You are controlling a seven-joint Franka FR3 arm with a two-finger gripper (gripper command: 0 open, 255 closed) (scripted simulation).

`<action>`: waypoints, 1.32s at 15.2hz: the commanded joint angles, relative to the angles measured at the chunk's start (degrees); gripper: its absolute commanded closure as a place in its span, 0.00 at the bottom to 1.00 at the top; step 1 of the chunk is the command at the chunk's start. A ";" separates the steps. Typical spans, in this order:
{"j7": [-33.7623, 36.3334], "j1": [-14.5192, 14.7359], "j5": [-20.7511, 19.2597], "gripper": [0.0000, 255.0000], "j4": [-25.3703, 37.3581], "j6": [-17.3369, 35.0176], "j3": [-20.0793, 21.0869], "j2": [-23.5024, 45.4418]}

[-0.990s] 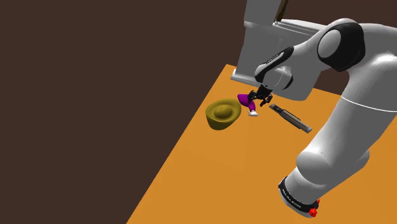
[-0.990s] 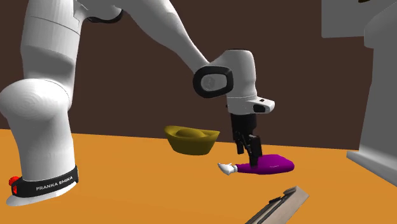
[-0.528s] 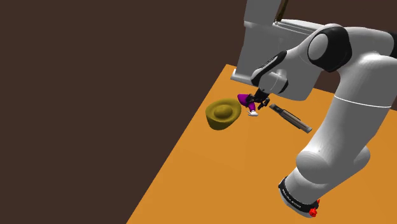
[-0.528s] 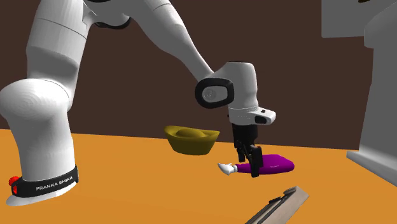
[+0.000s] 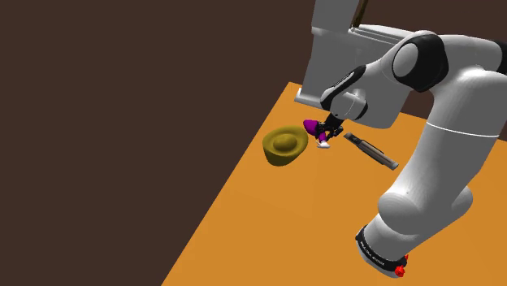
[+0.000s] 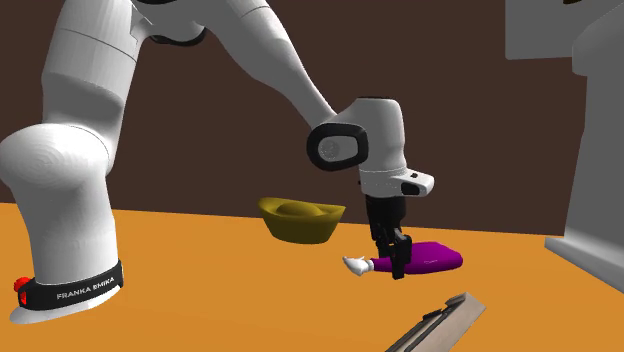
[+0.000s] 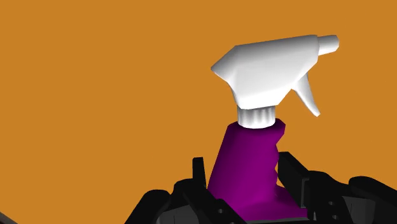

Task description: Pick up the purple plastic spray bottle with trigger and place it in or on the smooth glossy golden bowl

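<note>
**R:** Orange counter, broad. White arm bends down over its far end, beside a grey block. What lies under it?

**M:** Golden bowl, glossy, with a hump in its middle. The spray bottle lies on its side on the counter just beside the bowl, on the second exterior view's right. It has a purple body and a white trigger head. A dark flat bar lies nearer the camera, apart from both.

**R:** And the tool?

**M:** Down at counter level, narrowed onto the bottle. In the wrist view the black fingers sit against both sides of the purple neck, just below the white collar. I read that as a grip. Bottle not yet lifted.

**R:** Risks?

**M:** The grip is off-centre, toward the head. The fat end of the body sticks out to one side, so on the lift it may sag and pivot between the pads. The neck tapers, which invites a slide.

**R:** And at the bowl?

**M:** It is close, so a drooping body could clip the rim and shove it. The bottle looks long for the hollow, and the hump could roll it back out.
</note>
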 commanded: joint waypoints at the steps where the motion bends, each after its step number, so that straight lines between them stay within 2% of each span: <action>1: 0.00 0.04 0.01 1.00 -0.06 -0.03 0.06 0.09; 8: -0.01 0.03 0.03 1.00 -0.06 -0.01 0.07 0.10; 20: 6.03 2.16 -7.63 1.00 0.95 -7.37 -3.04 -7.29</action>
